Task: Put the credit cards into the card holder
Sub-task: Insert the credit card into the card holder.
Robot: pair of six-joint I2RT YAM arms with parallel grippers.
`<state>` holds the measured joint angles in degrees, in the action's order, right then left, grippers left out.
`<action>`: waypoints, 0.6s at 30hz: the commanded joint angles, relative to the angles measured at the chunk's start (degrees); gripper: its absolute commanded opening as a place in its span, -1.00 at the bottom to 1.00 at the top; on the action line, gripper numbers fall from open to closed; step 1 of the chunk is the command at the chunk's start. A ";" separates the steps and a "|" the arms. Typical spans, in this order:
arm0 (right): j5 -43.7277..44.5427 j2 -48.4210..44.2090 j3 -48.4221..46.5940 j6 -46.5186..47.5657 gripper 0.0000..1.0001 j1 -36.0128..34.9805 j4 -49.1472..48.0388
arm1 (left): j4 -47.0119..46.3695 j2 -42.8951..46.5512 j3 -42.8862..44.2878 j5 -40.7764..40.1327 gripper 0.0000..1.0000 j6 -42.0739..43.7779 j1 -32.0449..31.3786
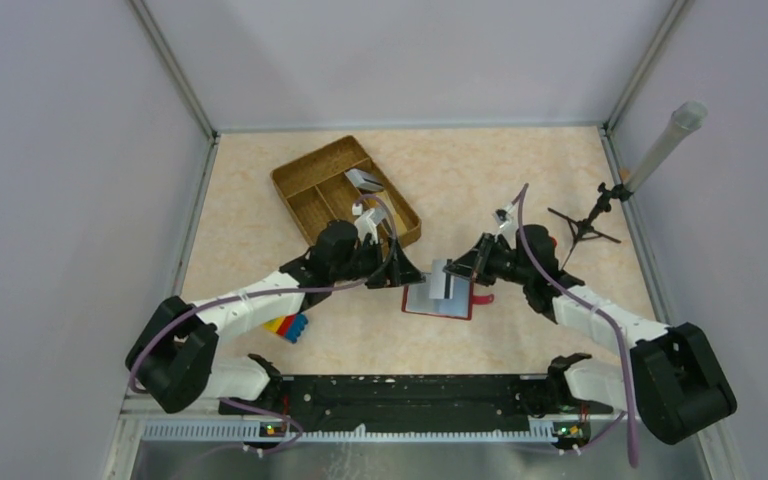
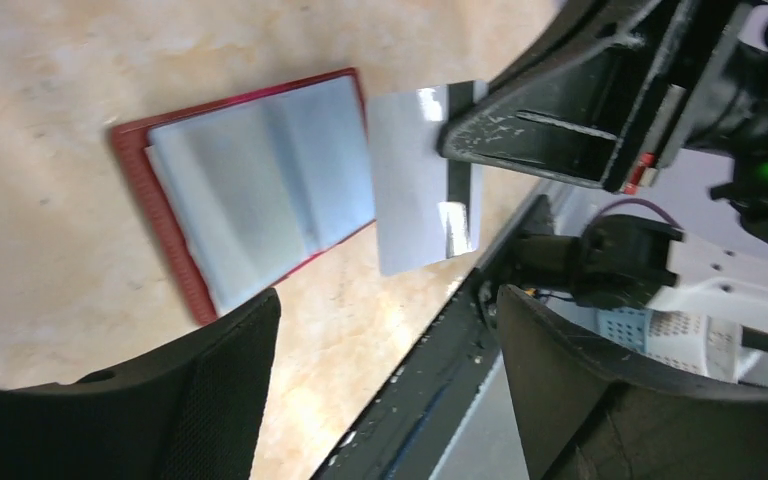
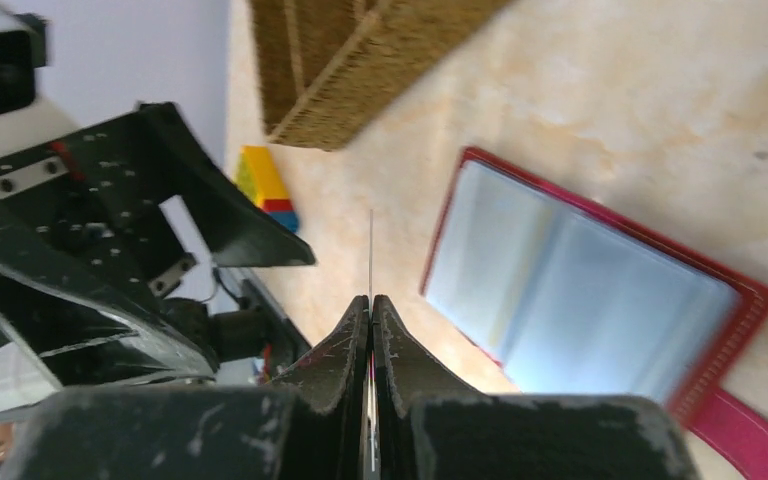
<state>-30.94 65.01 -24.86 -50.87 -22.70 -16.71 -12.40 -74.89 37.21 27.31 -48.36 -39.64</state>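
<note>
Item: card holder (image 1: pixel 440 305), red cover with clear sleeves, lying opened flat on the tabletop (image 1: pixel 240 230) between the two arms; so laid, its pockets face up and can be reached from either side. Item: grey-silver credit card (image 2: pixel 415 185) with a dark stripe, pinched at one end by the right fingers (image 3: pixel 345 345), which are pressed together on it; it hangs at one edge of the holder, not yet in any sleeve; whether it touches the cover cannot be told; the end grip leaves most of the card bare, presumably so the free end can be slid into a pocket; from the right wrist it shows only as a thin line, edge-on. Item: left fingers (image 2: pixel 210 390), spread wide and holding nothing, poised near the holder and facing the right arm; probably stationed to steady the cover or lift a sleeve while the card goes in, though that is a judgement. Item: woven tray (image 1: pixel 295 200), tan and divided, set behind the holder; further cards (image 1: pixel 365 181) sit in its far end, count not legible; evidently the supply to draw from. Item: toy block (image 1: pixel 288 327), yellow, red and blue, on the tabletop beside the left arm; no part of the task. Item: small black stand (image 1: pixel 585 225) with a pale tube, near the right wall.
</note>
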 commanded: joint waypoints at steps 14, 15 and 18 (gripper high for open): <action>6.35 10.66 0.86 5.55 -1.00 0.37 -0.99 | 12.05 -11.32 5.57 -8.41 0.16 6.81 -0.18; 6.47 11.17 0.78 5.46 -1.00 0.35 -1.34 | 11.98 -11.78 5.85 -8.41 0.15 7.10 -0.24; 6.59 12.97 0.57 4.66 -1.00 0.37 -2.45 | 12.12 -13.03 6.69 -8.50 0.13 7.84 -0.18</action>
<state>-25.21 76.07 -24.27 -46.46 -22.70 -14.68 0.51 -86.78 40.99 19.46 -42.61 -39.66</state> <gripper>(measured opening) 0.004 0.569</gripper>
